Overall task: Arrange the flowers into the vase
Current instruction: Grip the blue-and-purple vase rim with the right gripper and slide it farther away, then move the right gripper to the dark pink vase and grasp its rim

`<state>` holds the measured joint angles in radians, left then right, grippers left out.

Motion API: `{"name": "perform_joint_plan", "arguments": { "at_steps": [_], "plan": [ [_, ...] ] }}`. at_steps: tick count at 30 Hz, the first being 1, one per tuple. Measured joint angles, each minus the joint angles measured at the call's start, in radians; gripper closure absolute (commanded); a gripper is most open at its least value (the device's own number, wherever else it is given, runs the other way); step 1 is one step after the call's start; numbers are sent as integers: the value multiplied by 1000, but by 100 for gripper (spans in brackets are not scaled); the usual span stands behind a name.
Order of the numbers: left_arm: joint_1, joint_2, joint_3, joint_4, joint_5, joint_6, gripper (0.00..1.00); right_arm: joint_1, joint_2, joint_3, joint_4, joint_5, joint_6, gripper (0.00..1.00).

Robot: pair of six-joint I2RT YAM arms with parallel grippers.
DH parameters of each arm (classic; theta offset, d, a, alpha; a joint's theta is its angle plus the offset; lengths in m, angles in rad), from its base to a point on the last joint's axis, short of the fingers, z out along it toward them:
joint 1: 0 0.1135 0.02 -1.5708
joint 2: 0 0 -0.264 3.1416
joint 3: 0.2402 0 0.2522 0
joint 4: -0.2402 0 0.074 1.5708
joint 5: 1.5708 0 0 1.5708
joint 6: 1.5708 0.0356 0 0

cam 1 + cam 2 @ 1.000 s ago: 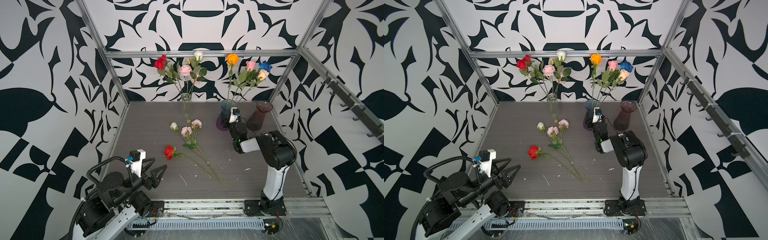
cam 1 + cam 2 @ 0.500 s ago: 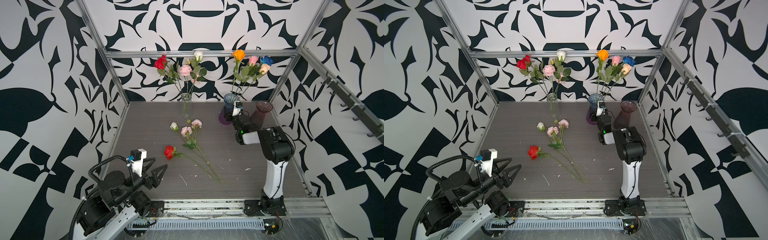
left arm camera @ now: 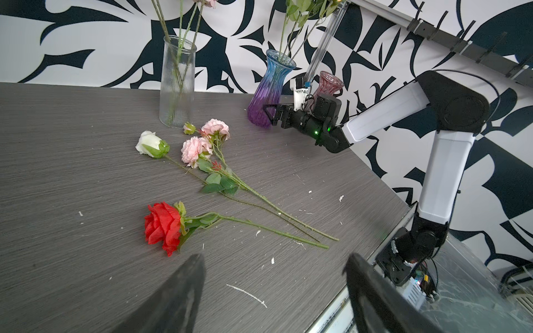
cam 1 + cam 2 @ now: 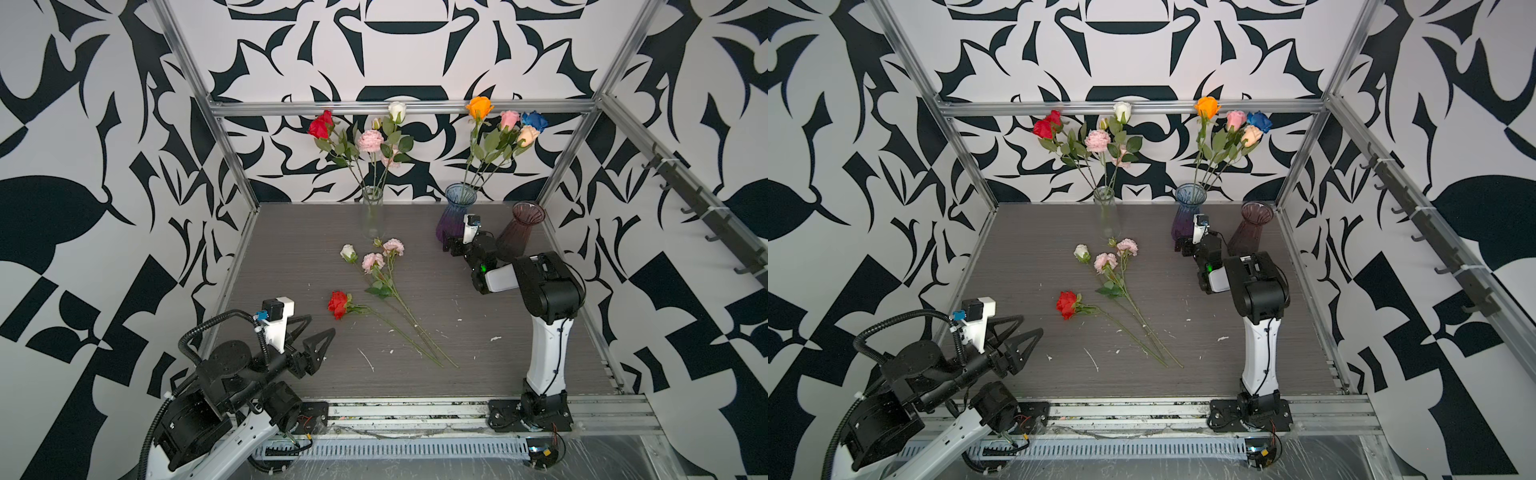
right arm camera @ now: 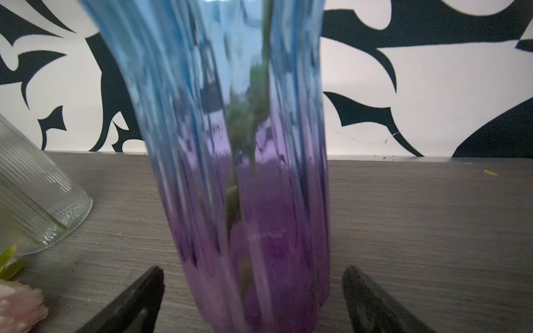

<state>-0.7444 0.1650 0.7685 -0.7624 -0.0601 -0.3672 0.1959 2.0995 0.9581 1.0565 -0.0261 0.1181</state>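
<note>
The right pincer (image 4: 451,248) sits low at the far right of the table (image 4: 519,357), its jaws spread wide on either side of the foot of the blue-to-purple vase (image 4: 455,216). The right wrist view shows a strip of table between each of its fingers (image 5: 135,299) and the glass, so it grips nothing. That vase stands upright close to the far wall and holds four stems: an orange rose (image 4: 478,107), a pink rose (image 4: 509,119), a blue rose (image 4: 534,120) and a peach rose (image 4: 528,135). Just to its right stands a plum-tinted vase (image 4: 521,226), its foot partly hidden behind the right arm. To the left, at the far middle, a clear ribbed vase (image 4: 372,216) holds a standing red rose (image 4: 321,124), a standing white rose (image 4: 397,110) and a standing pale pink bloom (image 4: 370,140). Three more flowers lie flat in the middle of the table. Their heads are to the left and their stems run toward the near right, where the ends draw together. They are a loose white rose (image 4: 348,252), a ruffled pale pink spray (image 4: 373,262) just right of it, and a loose red rose (image 4: 338,304) nearer the front. The left pincer (image 4: 322,326) hangs over the near left of the table, jaws wide with nothing between them, aimed toward the loose red rose but apart from it.
</note>
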Motion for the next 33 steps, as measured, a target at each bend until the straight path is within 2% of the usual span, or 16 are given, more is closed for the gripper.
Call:
{"name": "perform_joint_plan", "arguments": {
  "at_steps": [6,12,14,15,17,22,30,33],
  "plan": [
    [0,0,0,2,0,0,19,0,-56,-44,-6,1,7,0],
    [0,-1,0,3,0,1,20,0,-245,-148,-11,16,16,1],
    [0,-4,0,3,0,1,20,-1,-337,-158,-75,21,42,1],
    [0,-6,0,2,0,1,21,-3,-376,-152,-122,20,50,1],
    [0,-8,0,3,1,1,21,-9,-463,-80,-330,21,66,1],
    [0,-8,0,2,3,1,22,-28,-516,317,-859,84,107,4],
    [0,-9,0,2,5,1,23,-151,-546,590,-1378,231,201,12],
    [0,-16,0,2,4,0,23,-224,-500,652,-1520,226,246,31]
  ]
}}
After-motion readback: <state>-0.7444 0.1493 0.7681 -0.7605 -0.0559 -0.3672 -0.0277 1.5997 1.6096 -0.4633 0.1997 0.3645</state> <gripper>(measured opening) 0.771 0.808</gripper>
